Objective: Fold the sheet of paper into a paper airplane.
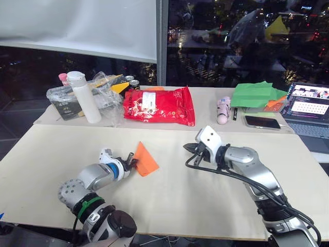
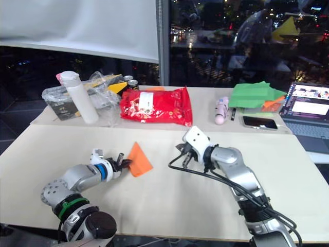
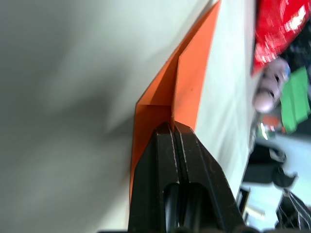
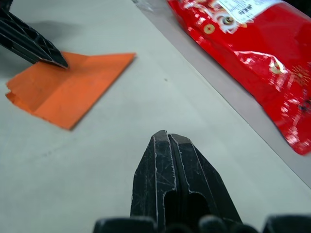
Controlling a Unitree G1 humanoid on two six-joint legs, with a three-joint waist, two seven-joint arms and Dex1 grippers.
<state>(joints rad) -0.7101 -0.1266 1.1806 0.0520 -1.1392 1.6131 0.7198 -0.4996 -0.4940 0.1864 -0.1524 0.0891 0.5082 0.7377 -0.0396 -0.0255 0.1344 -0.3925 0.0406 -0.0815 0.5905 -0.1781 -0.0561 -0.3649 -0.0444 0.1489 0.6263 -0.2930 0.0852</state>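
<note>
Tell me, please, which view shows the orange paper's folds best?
The right wrist view: the paper lies flat, creases plain, left gripper pinching one edge. The left wrist view sees it at a slant; the eye views show a small wedge.

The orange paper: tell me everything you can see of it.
The sheet of paper is thin, bright orange and matte, already creased into a pointed wedge with overlapping flaps. It lies flat on the pale table, in front of the red snack bag. The left pincer, shut, presses on its near edge; the right pincer, shut, is apart.

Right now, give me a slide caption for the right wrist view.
Right gripper, jaws shut, hovers apart from the folded orange sheet of paper that the left gripper pins beside the red snack bag.
</note>
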